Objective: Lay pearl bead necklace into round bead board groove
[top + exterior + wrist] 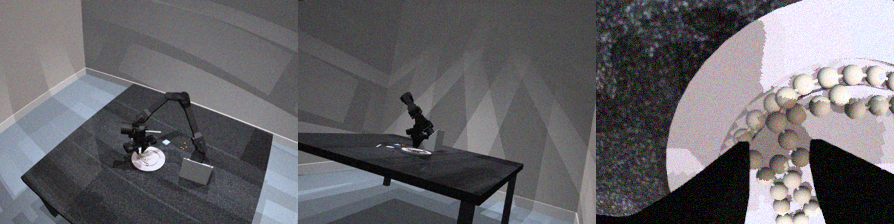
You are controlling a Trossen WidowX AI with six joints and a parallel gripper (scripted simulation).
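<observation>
The round white bead board (160, 162) (428, 153) (711, 85) lies flat on the dark table. The pearl bead necklace (145, 162) (828, 77) lies bunched on it. In the wrist view two rows run to the right, the upper one along the curved groove line; a few beads curve down to the left finger, and a doubled strand runs down between the fingers across the board's inner part. My gripper (141, 154) (416, 147) (779, 151) is partly open and low over the board, its fingers either side of several beads without gripping them. Finger parts hide some beads.
A tall grey block (196, 171) (439, 140) stands beside the board, near the arm's base. A small blue block (166, 142) (397, 145), small orange dots (183, 148) and a white stick (153, 131) lie beyond the board. A flat white piece (390, 146) shows in the exterior view.
</observation>
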